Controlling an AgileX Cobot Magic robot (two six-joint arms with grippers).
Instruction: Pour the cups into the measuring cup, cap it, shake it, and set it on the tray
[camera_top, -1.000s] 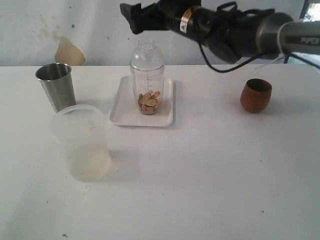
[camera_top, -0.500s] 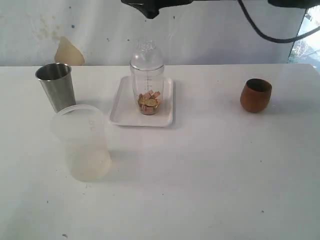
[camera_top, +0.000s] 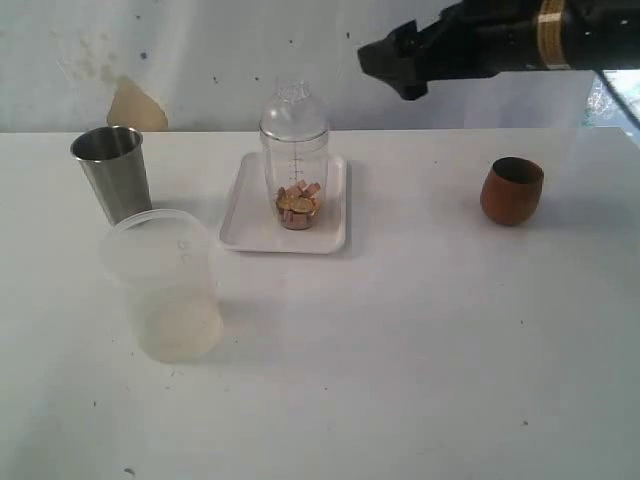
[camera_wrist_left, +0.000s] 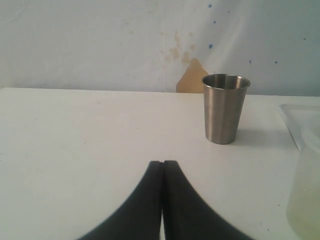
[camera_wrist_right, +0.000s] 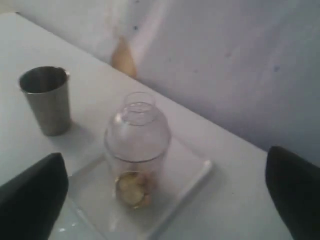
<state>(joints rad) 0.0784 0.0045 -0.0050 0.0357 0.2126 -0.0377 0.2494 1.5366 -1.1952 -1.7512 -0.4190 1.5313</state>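
The measuring cup (camera_top: 294, 165) stands upright on the tray (camera_top: 335, 236), around the tray's middle, with the cap (camera_top: 293, 108) sitting on its mouth and a small heap of pink and brown pieces (camera_top: 297, 204) at the bottom. By my reckoning the job is as good as done, and any trouble from here would come from the arms. The right gripper (camera_top: 390, 70) hangs in the air above the table (camera_top: 400, 350), off to the right of the cap and higher than it, fingers spread wide with nothing between them. If it swung back left at a lower height it could clip the cap. The measuring cup is tall and narrow, so I'd expect it to tip over and perhaps drag the tray with it. I can't tell how firmly the cap is seated, so a knock might also pop it off and spill the pieces. The wooden cup (camera_top: 512, 190) stands well apart to the right, under that arm, and a careless drop could catch it. The left gripper (camera_wrist_left: 162, 165) is well above the table with its fingers pressed together on nothing. The tumbler (camera_top: 111, 172) stands a little ahead of it and the frosted tub (camera_top: 165, 285) close by, so a low push forward would shove either one.
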